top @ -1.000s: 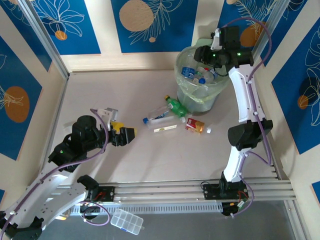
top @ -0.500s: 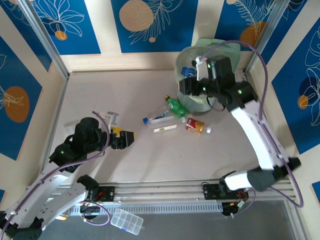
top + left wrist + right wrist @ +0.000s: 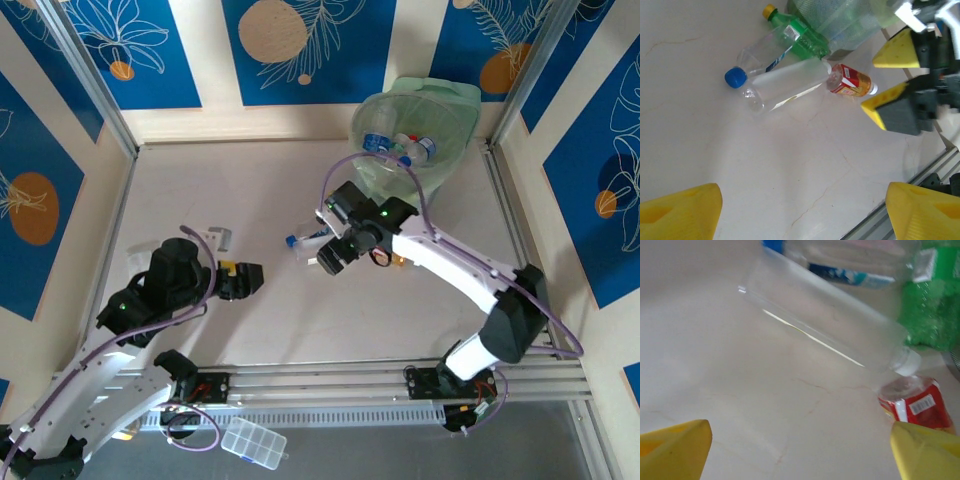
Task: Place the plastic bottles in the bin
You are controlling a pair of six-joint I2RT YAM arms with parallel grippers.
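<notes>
Lining up the right claw [image 3: 333, 257], spread wide and empty, on the frosted clear bottle [image 3: 825, 325].
Lies flat on the table [image 3: 250, 190] just ahead of the claw, long axis slanted, nearer the closing line than across it, neck toward the red-labelled bottle [image 3: 915, 401]; likely needs a wrist twist to straddle it. Sits just beside the blue-capped bottle [image 3: 760, 57], near the bin [image 3: 385, 178]. Left claw [image 3: 245, 280] also wide and empty, well apart, so a right-arm pick.

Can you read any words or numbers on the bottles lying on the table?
No text here can be read.
Red-label bottle: a barcode and white marks, too blurred to read.
Blue-capped bottle: blue print on its label, too blurred.
Green bottle: a small silvery label, too small to read.
</notes>
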